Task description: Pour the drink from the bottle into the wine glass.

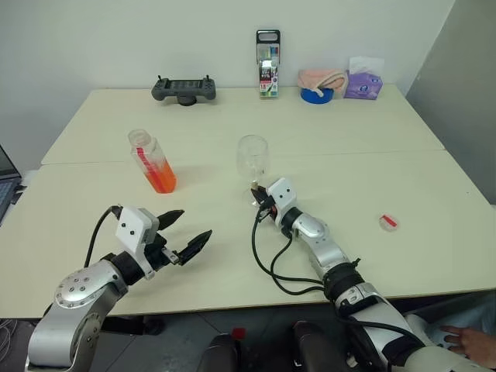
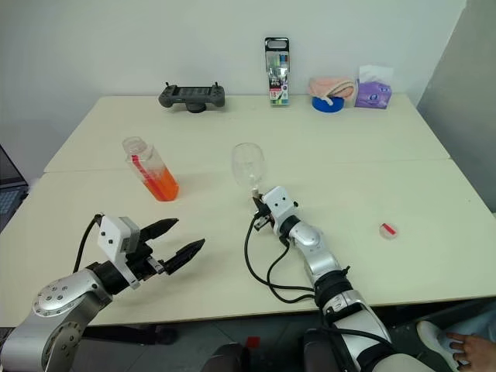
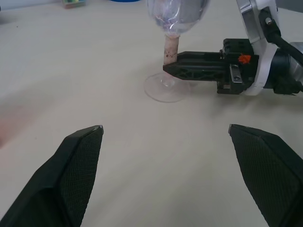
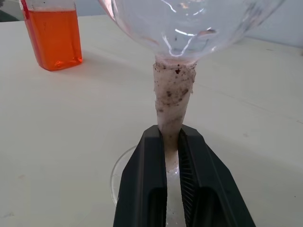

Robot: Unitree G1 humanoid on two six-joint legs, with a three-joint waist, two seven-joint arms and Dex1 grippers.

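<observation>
R end effector (image 4: 173, 142) clamped on wine glass (image 1: 253, 157) stem, L end effector (image 1: 184, 233) spread wide, bottle (image 1: 152, 161) uncapped

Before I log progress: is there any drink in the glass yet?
No. The glass bowl is clear and empty, while the orange drink sits in the bottle.

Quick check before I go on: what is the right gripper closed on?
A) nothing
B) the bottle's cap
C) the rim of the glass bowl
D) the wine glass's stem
D: the right gripper pinches the wine glass at its stem, just above the foot.
</observation>
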